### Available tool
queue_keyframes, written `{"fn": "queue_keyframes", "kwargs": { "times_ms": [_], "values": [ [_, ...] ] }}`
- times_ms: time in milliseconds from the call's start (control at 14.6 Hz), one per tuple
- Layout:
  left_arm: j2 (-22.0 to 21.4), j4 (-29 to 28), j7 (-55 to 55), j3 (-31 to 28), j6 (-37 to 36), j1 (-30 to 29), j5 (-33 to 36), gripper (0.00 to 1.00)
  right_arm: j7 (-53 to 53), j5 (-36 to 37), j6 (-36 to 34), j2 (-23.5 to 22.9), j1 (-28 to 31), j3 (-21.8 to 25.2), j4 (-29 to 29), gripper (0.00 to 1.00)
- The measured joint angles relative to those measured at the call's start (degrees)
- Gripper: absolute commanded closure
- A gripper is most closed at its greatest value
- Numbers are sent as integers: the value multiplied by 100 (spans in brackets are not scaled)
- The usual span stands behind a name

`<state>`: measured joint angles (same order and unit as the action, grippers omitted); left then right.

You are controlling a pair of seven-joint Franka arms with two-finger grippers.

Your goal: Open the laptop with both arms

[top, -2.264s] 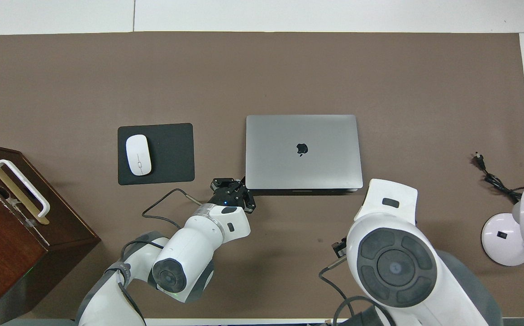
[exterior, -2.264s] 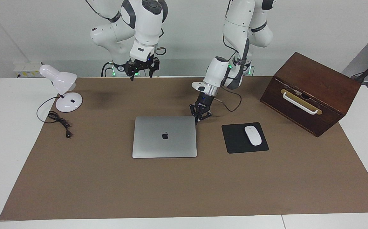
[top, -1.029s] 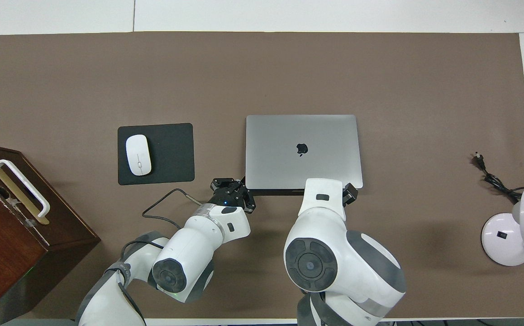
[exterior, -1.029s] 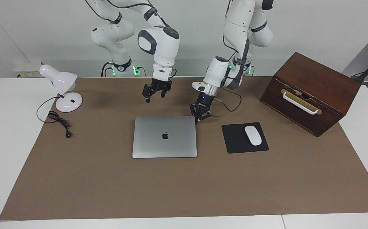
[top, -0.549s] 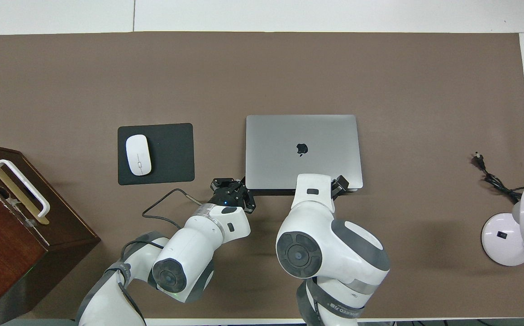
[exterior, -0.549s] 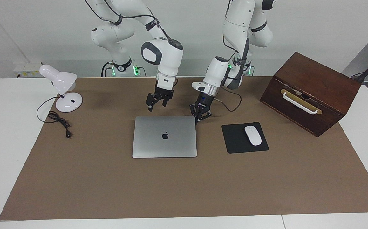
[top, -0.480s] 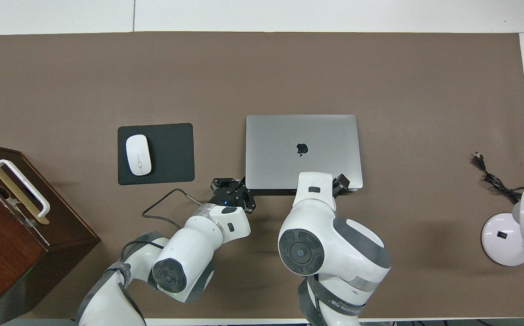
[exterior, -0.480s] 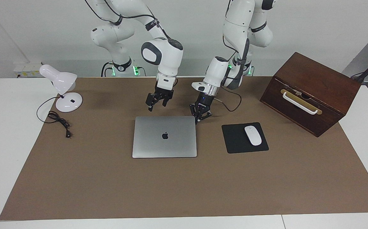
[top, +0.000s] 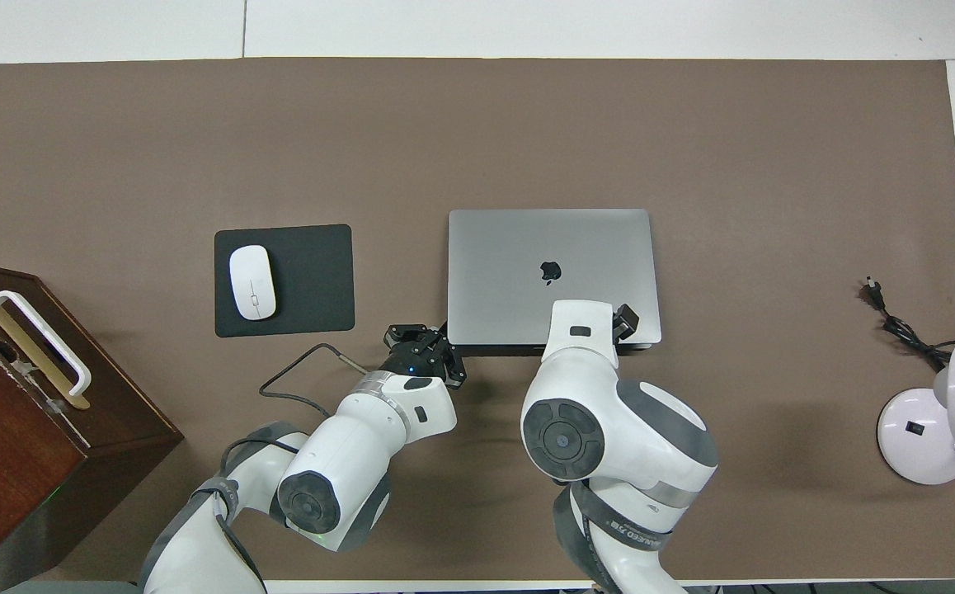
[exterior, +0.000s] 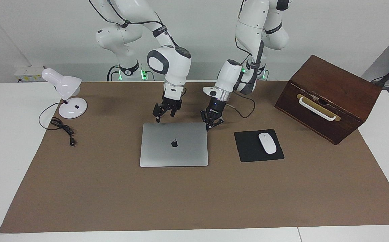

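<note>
Jaws: the left gripper [exterior: 209,126] is pinched closed on nothing, its tips at a corner of the laptop [exterior: 181,153] nearest the robots. The right gripper [exterior: 163,115] hangs spread and empty over that same edge. The laptop lies closed mid-table. The left should probably steady the base while the right hooks only the lid's lip and lifts slowly.

wooden box [top: 24,396] cut off by edge

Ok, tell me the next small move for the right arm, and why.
Probably lower the right gripper the last bit onto the laptop's robot-side edge. The lid lies flat and shut, the left gripper, jaws shut, is already at the corner toward the mouse pad, and the right hangs just above the edge.
</note>
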<state>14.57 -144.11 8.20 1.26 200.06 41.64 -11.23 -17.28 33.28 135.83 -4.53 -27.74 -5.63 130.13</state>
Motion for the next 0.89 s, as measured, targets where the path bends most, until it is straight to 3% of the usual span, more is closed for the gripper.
{"fn": "queue_keyframes", "kwargs": {
  "times_ms": [892],
  "values": [
    [9, -1, 19, 0, 20, 5, 0, 100, 0, 0, 61, -160, 11, -9, -71, 0]
  ]
}}
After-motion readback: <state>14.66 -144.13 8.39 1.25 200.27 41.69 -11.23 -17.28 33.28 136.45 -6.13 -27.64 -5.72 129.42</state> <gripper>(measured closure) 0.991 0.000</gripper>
